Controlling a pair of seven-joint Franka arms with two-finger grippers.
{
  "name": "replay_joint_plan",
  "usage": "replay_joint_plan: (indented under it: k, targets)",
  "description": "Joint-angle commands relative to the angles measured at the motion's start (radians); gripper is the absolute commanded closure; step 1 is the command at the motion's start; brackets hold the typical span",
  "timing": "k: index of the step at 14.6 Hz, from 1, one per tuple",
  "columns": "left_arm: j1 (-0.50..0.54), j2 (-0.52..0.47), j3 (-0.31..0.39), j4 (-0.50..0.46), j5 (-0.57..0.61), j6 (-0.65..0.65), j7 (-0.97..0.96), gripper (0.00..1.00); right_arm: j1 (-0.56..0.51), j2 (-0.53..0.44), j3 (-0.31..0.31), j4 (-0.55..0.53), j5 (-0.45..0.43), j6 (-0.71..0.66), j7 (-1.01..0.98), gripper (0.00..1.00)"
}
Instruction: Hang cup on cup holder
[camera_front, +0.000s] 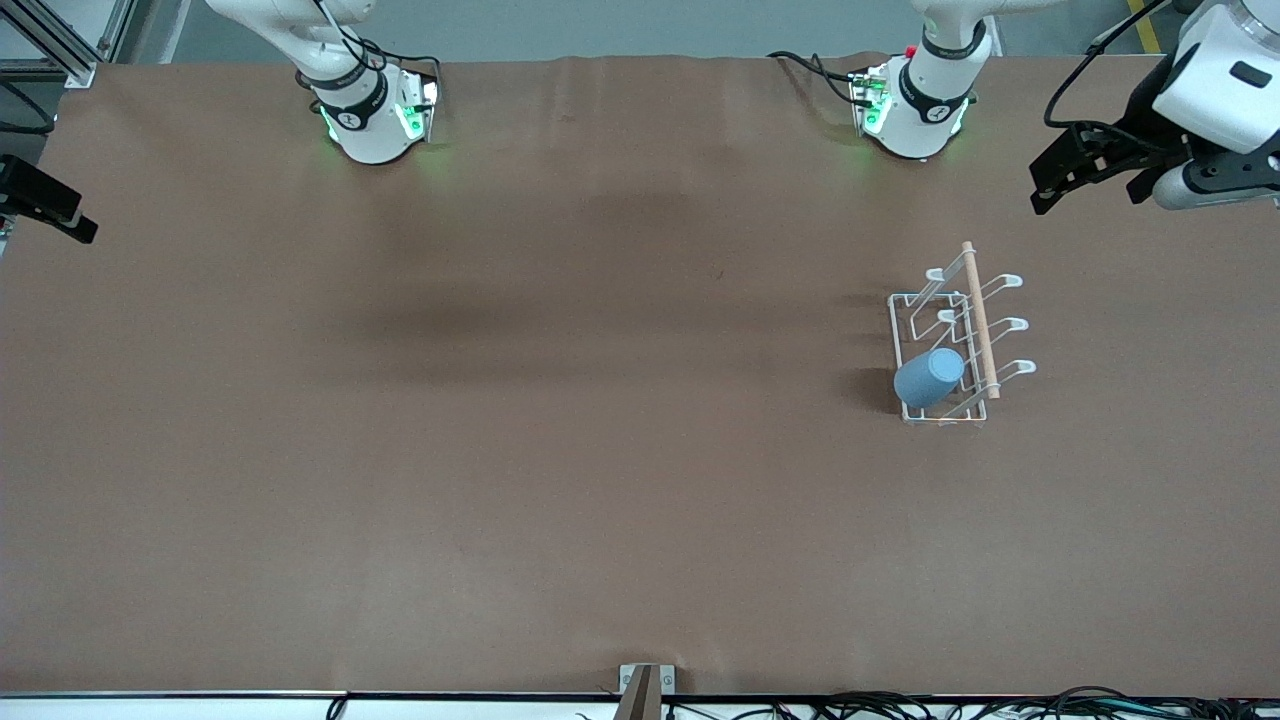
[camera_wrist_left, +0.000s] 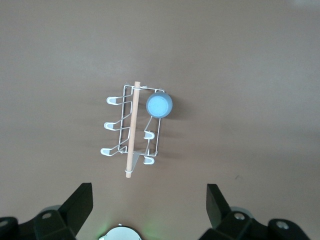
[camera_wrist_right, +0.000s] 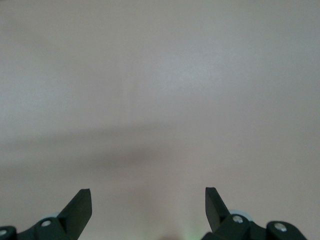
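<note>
Two Franka arms stood at a table (camera_front: 560, 480) covered in brown material. One light blue cup (camera_front: 929, 377) hung upside down on a prong of the white wire cup holder (camera_front: 958, 340), on the prong row facing the right arm's end of the table and at the rack end nearest the front camera; its closed base pointed up and outward. Five other prongs with rounded tips were bare, and a light wooden rod (camera_front: 980, 320) ran along the top of the rack. The cup holder stood on the table toward the left arm's end, nearer to the front camera than the left arm's base. The left gripper (camera_front: 1095, 175) hung in the air above the table near the left arm's end, well apart from the rack, with its black fingers (camera_wrist_left: 80, 205) spread wide and holding nothing. The right gripper (camera_wrist_right: 148, 205) was over bare table surface; its fingers (camera_wrist_right: 80, 210) were likewise spread wide and empty. Neither gripper touched the cup or the cup holder.
</note>
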Motion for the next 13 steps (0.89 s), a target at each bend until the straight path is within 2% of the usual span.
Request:
replay_joint_plan:
  k: [1,6,9,13]
  targets:
    - [-0.01,-0.064,0.025,-0.112,-0.019,0.07,0.048,0.0,-0.005,0.002,-0.001,0.006,0.014,-0.009,0.004,0.0]
    - [-0.002,-0.064,0.03,-0.137,-0.019,0.087,0.076,0.0,-0.005,0.007,-0.001,0.006,0.014,-0.008,0.004,0.0]
    - [-0.001,-0.064,0.054,-0.136,-0.01,0.07,0.175,0.0,-0.007,0.007,-0.001,0.006,0.014,-0.009,0.004,0.0]
    - [-0.002,-0.061,0.056,-0.128,-0.005,0.065,0.162,0.0,-0.007,0.007,-0.001,0.006,0.015,-0.009,0.004,0.0]
